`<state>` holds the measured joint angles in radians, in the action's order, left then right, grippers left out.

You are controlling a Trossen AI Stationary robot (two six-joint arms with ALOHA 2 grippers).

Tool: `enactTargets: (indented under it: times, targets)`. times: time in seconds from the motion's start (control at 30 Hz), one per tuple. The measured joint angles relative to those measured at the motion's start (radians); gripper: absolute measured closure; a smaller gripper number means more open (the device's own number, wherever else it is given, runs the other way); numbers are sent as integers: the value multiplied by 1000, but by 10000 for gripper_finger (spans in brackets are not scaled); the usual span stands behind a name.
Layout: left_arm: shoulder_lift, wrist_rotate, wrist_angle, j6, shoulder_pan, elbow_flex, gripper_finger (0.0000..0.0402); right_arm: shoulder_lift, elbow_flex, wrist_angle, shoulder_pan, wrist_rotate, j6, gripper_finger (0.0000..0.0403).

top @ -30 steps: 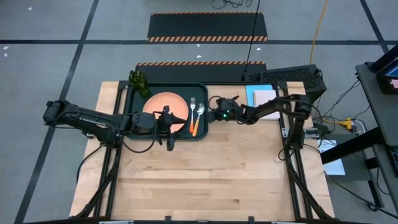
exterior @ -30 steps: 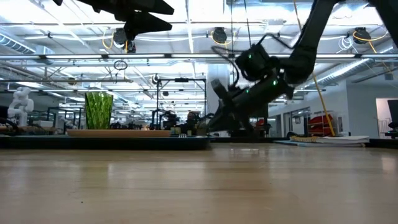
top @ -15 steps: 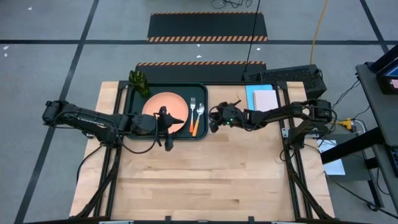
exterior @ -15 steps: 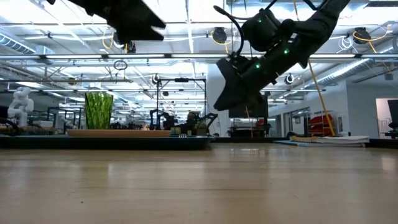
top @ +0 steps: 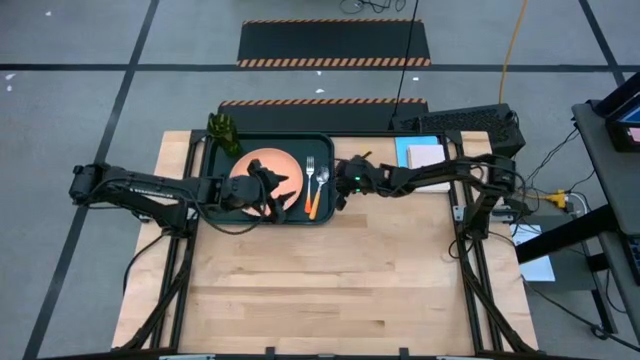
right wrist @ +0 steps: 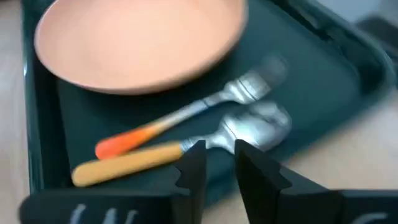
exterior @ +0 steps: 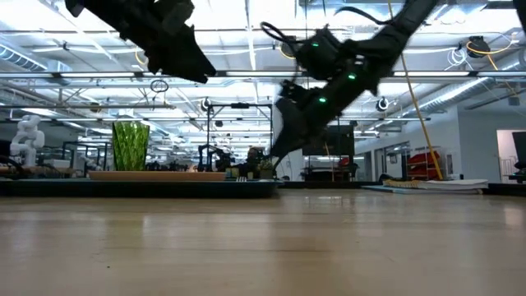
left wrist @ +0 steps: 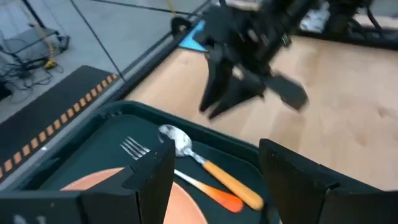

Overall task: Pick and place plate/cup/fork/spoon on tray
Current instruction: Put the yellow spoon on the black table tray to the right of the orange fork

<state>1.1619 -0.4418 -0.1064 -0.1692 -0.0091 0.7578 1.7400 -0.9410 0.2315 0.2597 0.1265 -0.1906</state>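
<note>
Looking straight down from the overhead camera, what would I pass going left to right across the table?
Cup at the tray's far left corner → plate, with the left gripper over its near edge → fork → spoon → right gripper just past the tray's right rim → blue sheet with notepad.

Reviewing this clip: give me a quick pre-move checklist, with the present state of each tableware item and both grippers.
1. Plate on tray: ok.
2. Fork on tray beside plate: ok.
3. Spoon on tray next to fork: ok.
4. Cup at tray's far left corner, inside the rim: cannot tell.
5. Left gripper empty, open above plate: ok.
6. Right gripper empty, nearly closed, at tray's right edge: ok.
</note>
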Motion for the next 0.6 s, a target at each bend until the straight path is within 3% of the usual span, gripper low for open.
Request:
enactTargets:
  times: [0.13,0.27,0.6]
  targets:
    - [-2,-5,-6,-3,38,1,170,89,-140,-99,-8,-52,167,297]
    - [-3,-8,-28,-22,57,1,170,149,-199,-95,-4,-76,197,279]
    - [-3,-6,-69,-11,60,0,170,171,-169,-32,-8,-80,159,298]
